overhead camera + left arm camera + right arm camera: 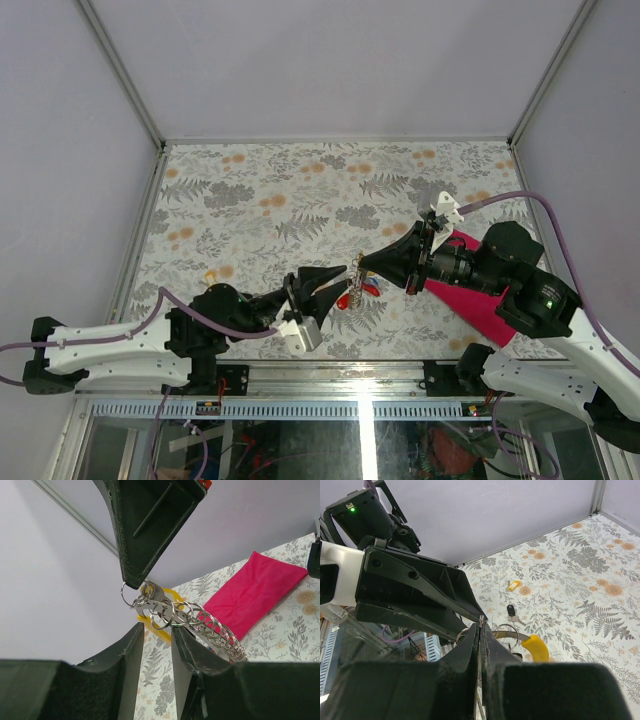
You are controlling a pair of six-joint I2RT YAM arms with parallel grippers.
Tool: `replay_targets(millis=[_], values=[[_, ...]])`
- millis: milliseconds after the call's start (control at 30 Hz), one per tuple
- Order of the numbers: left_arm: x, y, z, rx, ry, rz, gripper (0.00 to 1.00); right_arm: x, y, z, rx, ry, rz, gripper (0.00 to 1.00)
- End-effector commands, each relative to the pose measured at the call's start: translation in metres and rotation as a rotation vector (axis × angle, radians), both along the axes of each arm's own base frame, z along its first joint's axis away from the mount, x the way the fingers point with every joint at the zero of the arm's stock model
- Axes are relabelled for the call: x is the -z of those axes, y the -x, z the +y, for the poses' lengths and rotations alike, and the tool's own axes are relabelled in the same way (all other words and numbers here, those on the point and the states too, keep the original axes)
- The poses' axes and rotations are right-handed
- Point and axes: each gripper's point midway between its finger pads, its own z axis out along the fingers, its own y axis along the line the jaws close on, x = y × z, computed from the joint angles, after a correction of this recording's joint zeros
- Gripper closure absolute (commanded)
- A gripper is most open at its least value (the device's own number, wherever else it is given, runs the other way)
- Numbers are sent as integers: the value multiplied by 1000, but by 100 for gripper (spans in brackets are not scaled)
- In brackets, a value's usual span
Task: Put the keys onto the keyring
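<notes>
My right gripper (481, 626) is shut on a thin silvery keyring (131, 594) and holds it above the table; it also shows in the top view (360, 266). A chain of several silvery rings (210, 627) hangs from the keyring, with a yellow-headed key (536, 647) and red-headed keys (352, 295) on it. My left gripper (157, 630) is open just left of the bunch, its right fingertip (181, 635) against the rings. A black-headed key (511, 611) lies loose on the table.
A magenta cloth (255, 592) lies on the floral table at the right, under my right arm (500, 265). A small yellow tag (513, 585) lies on the table near the black key. White walls enclose the table.
</notes>
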Motion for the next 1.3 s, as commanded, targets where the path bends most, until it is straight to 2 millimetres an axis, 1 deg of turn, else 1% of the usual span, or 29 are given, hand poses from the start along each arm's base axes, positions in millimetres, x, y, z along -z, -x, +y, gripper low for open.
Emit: replay_targets(millis=[0,367,567,700,967,1133,1267], values=[[-38,0,6,-21,103,-41,71,-37,7,-2,-22,-102,-67,100],[-38,4,3,-9,94,-47,71,-35,6,0,-24,-99,-64,100],[-39,6,4,-7,95,-51,74,-35,6,0,-24,-99,-62,100],[-39,8,5,-2,99,-51,78,-33,5,2,-25,-95,-57,100],[-39,9,5,-2,97,-58,93,-30,4,3,-25,-87,-51,100],[-42,8,7,-10,113,-31,100,-29,4,2,-20,-82,-50,100],[-44,6,8,-20,137,24,100,-25,2,1,-9,-70,-47,100]])
